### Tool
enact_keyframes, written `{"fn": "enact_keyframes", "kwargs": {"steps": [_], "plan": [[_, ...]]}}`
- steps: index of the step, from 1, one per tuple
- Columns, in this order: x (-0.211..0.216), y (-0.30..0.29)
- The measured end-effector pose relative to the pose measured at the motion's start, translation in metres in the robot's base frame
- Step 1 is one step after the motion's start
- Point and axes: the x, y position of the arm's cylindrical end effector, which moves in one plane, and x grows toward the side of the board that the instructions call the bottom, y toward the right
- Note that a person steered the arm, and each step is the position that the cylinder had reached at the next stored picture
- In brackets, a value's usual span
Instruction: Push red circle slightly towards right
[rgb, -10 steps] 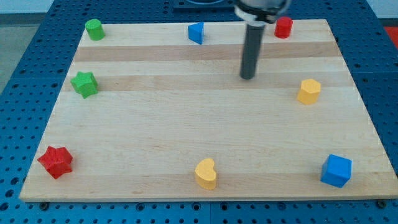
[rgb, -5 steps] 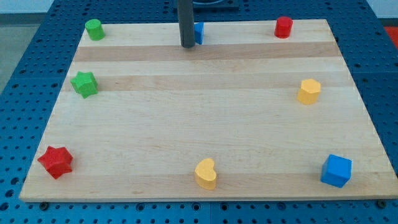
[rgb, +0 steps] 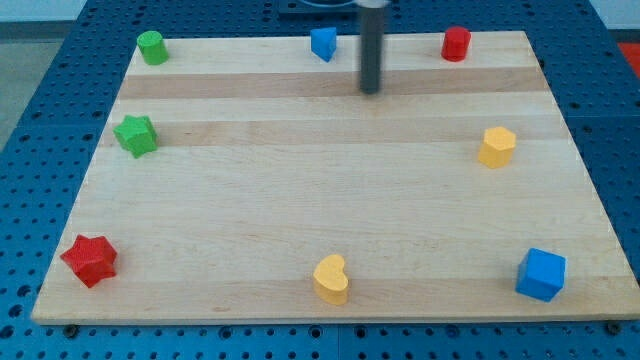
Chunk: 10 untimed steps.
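Note:
The red circle (rgb: 456, 43) is a small red cylinder at the view's top right, near the board's top edge. My tip (rgb: 371, 91) rests on the wooden board (rgb: 320, 200) left of and a little below the red circle, well apart from it. The rod rises straight up out of the view's top. The tip touches no block.
A blue triangle-like block (rgb: 322, 43) lies just left of the rod at the top. A green cylinder (rgb: 152, 47) sits top left, a green star (rgb: 135, 134) left, a red star (rgb: 90, 260) bottom left. A yellow heart (rgb: 331, 279), a yellow hexagon-like block (rgb: 497, 147) and a blue cube (rgb: 541, 274) lie lower and right.
The rod went from right of centre to the blue block at the top, then back right and slightly down. The blue block has shifted a little to the right and upward.

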Motion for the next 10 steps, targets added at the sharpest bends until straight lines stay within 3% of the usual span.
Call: {"fn": "enact_keyframes", "kwargs": {"steps": [2, 3, 5, 7, 9, 10], "plan": [[0.000, 0.186], [0.000, 0.220], [-0.002, 0.206], [-0.004, 0.033], [-0.085, 0.027], [-0.084, 0.050]]}}
